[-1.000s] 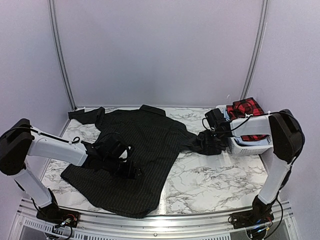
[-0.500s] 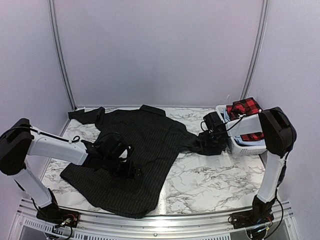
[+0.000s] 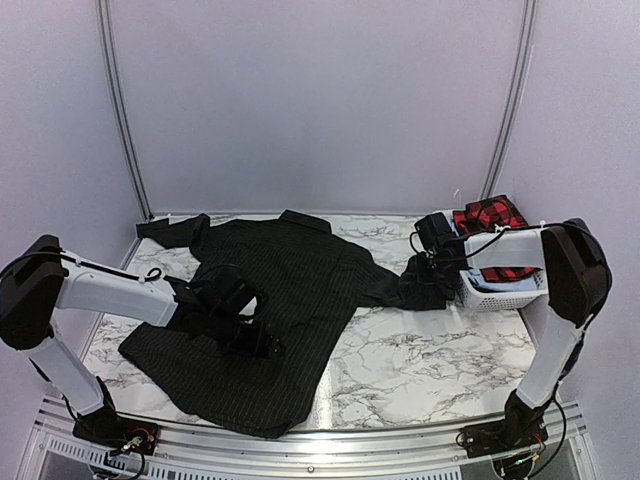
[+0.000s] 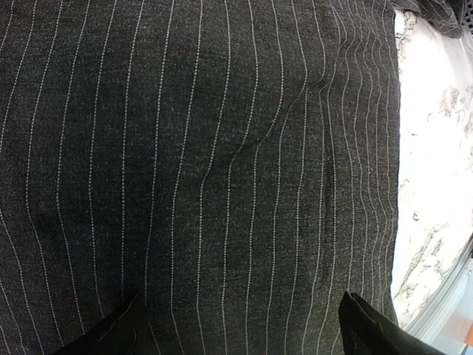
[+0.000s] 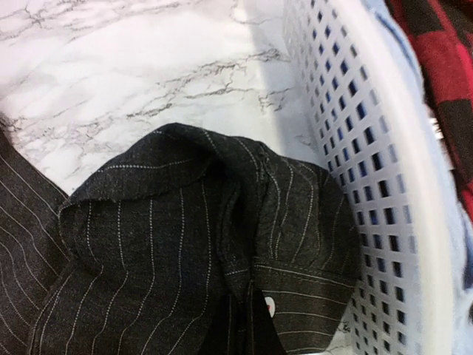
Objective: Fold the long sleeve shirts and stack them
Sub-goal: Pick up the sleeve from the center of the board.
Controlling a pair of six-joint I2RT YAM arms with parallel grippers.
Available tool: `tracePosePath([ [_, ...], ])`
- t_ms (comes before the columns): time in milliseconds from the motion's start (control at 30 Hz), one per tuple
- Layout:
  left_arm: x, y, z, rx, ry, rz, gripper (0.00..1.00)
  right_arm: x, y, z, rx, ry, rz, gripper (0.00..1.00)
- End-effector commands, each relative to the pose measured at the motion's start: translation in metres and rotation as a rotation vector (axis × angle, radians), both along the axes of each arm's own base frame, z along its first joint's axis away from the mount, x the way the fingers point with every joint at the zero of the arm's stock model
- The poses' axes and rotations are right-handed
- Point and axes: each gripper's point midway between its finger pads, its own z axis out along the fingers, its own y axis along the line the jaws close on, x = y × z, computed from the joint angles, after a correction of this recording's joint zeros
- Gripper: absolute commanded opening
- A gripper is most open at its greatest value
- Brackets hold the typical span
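Right gripper, lately open, is being clamped onto pinstriped shirt sleeve for folding; shirt body being pinned by splayed left gripper.

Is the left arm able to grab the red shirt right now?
Probably not. The left gripper is low over the black shirt on the left, while the red shirt sits in the basket at the far right, beyond the right arm.

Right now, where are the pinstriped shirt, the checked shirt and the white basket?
pinstriped shirt [image 3: 305, 265]: top external view, on its spread-out body panel.
checked shirt [image 3: 490, 214]: top external view, on the red-and-black cloth showing above the basket.
white basket [image 5: 355, 148]: right wrist view, on its lattice side wall.
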Motion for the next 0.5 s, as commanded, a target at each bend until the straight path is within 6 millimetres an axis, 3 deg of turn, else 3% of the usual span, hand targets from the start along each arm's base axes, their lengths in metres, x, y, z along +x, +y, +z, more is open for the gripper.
tracePosePath([
  [0,-0.009,0.017,-0.015,0.091,0.062,0.002,0.93,0.009,0.003,0.053,-0.017,-0.095,0.006,0.0],
  [133,-0.003,0.009,0.003,0.054,0.02,-0.01,0.93,0.008,0.024,0.096,-0.055,-0.177,0.08,0.0],
  [233,0.006,0.001,0.031,0.001,-0.051,-0.025,0.93,0.004,0.053,0.127,-0.068,-0.243,0.179,0.0],
  [367,0.018,-0.009,0.073,-0.065,-0.156,-0.045,0.93,-0.013,0.105,0.162,-0.061,-0.334,0.38,0.0],
  [467,0.025,-0.015,0.098,-0.102,-0.216,-0.057,0.94,-0.036,0.156,0.172,-0.005,-0.363,0.567,0.0],
])
